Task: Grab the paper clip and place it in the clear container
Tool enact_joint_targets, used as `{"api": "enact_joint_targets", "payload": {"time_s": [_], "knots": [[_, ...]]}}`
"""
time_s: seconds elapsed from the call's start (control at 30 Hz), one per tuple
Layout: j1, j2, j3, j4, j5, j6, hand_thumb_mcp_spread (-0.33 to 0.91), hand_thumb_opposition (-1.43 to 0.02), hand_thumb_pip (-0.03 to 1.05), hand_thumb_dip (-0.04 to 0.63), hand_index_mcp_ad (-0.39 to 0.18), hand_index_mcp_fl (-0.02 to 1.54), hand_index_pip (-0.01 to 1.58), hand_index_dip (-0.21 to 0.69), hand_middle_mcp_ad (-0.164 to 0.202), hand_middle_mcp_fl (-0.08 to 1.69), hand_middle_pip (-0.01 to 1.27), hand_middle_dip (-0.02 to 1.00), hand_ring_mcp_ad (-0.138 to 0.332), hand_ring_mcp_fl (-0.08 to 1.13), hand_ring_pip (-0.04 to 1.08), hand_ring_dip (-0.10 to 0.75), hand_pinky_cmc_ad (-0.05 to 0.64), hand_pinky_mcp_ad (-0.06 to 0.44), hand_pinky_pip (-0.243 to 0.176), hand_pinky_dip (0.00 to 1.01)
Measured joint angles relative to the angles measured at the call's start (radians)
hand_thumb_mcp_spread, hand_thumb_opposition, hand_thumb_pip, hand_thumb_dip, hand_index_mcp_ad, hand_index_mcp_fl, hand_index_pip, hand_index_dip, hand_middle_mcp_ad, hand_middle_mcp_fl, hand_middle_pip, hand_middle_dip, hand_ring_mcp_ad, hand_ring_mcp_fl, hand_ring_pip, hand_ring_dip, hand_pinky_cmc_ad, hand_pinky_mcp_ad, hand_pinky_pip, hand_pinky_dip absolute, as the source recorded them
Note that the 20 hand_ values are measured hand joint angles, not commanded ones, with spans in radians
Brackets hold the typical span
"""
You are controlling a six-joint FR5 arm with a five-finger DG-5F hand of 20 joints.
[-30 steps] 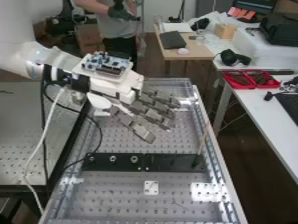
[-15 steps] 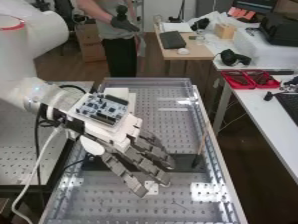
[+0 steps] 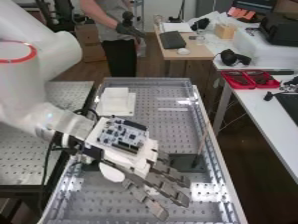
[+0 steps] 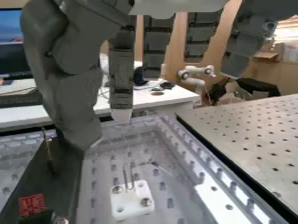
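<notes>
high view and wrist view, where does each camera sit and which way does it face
High view: fixed above the bench's near end, looking down along it at a slant; the arm and the back of the hand show.
Wrist view: on the arm's wrist, looking out past the hand over a small white plate on the bench to a white desk beyond; the fingers and thumb show.
Both share the hand and the bench.

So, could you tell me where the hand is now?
In the high view, the hand is over the near half of the perforated bench, above the small white plate, left of the stick.
</notes>
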Motion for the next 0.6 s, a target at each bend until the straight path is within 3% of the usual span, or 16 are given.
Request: {"api": "enact_joint_targets", "payload": {"time_s": [0.33,0.6], "knots": [[-0.031,-0.049,0.034,0.040,-0.097,-0.075,0.49,-0.82,0.52,0.251,-0.152,0.27,1.13,0.101,-0.030,0.20,0.12,0.20,0.133,0.02,0.10,0.059,0.349,0.278,0.021,0.19],[-0.049,-0.076,0.045,0.043,-0.139,-0.103,0.49,-0.81,0.54,0.253,-0.152,0.29,1.22,0.086,-0.035,0.21,0.12,0.20,0.113,0.03,0.10,0.072,0.347,0.278,0.028,0.19]]}}
